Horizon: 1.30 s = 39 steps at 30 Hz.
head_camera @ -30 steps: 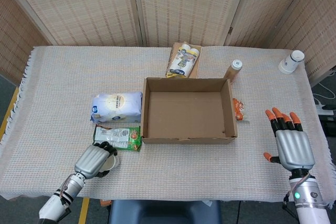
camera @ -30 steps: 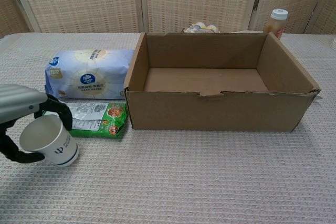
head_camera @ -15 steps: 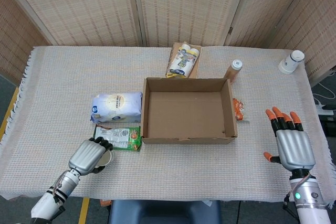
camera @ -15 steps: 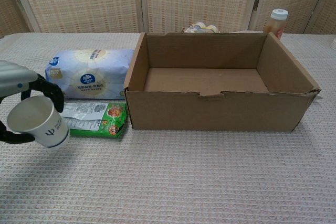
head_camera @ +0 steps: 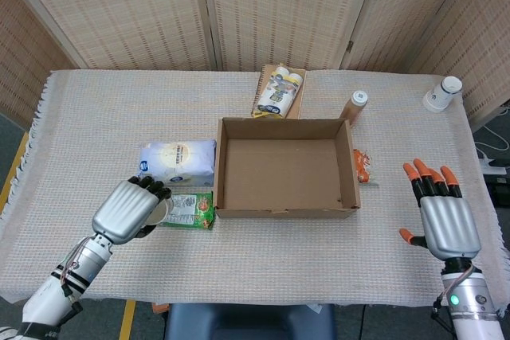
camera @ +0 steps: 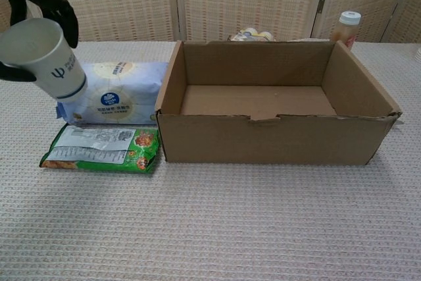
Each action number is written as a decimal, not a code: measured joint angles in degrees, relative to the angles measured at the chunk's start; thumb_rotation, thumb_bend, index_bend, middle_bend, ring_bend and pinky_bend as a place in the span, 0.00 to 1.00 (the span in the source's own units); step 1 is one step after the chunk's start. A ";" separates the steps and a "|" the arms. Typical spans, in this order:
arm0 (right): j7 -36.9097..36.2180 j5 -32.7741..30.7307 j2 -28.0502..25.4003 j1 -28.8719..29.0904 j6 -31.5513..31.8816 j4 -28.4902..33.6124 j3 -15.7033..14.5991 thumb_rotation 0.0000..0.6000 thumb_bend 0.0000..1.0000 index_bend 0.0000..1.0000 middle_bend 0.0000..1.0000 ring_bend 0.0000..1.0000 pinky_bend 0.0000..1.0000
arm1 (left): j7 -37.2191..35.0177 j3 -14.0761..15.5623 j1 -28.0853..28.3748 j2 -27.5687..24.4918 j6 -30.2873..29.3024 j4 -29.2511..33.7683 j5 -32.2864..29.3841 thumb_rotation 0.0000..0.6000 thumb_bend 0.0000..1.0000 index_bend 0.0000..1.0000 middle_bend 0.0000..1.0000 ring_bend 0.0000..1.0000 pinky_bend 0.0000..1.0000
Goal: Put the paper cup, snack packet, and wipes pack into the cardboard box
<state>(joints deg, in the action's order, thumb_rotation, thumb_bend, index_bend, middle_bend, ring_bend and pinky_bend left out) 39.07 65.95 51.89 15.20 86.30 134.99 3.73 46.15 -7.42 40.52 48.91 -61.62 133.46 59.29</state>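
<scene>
Cup (camera: pixel 41 57) now lifted clear of counter (head_camera: pixel 263 252) in my left robot hand (head_camera: pixel 126 209), tilted, left of box (head_camera: pixel 284 168). Carry comes next. Right robot hand (head_camera: pixel 446 216) flat, holding nothing.

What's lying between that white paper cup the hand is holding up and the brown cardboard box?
In the head view, the green snack packet lies between them, with the white wipes pack just behind it.
</scene>
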 measured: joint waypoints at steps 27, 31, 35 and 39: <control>-3.67 3.88 -2.36 -1.77 -0.03 0.00 1.05 1.00 0.07 0.02 0.00 0.00 0.00 | 7.04 -11.05 31.18 23.55 -2.57 -15.55 -32.15 1.00 0.26 0.44 0.44 0.30 0.46; -3.33 3.90 -2.20 -1.81 -0.26 0.00 1.01 1.00 0.07 0.02 0.00 0.00 0.00 | 7.20 -10.16 33.13 28.31 -3.44 -19.87 -32.25 1.00 0.25 0.35 0.35 0.23 0.40; -3.32 3.99 -2.16 -1.89 -0.33 0.00 1.06 1.00 0.07 0.02 0.00 0.00 0.00 | 7.23 -9.02 34.77 31.35 -3.52 -22.43 -33.30 1.00 0.22 0.03 0.06 0.01 0.21; -3.39 3.97 -2.23 -2.01 -0.34 0.00 1.17 1.00 0.07 0.02 0.00 0.00 0.00 | 6.39 -8.77 35.18 32.05 -3.35 -22.98 -33.89 1.00 0.17 0.00 0.00 0.00 0.12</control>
<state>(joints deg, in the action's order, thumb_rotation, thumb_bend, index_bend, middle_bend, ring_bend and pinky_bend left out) 35.68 69.92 49.65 13.19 85.96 134.99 4.90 52.54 -16.19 75.70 80.96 -64.97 110.48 25.41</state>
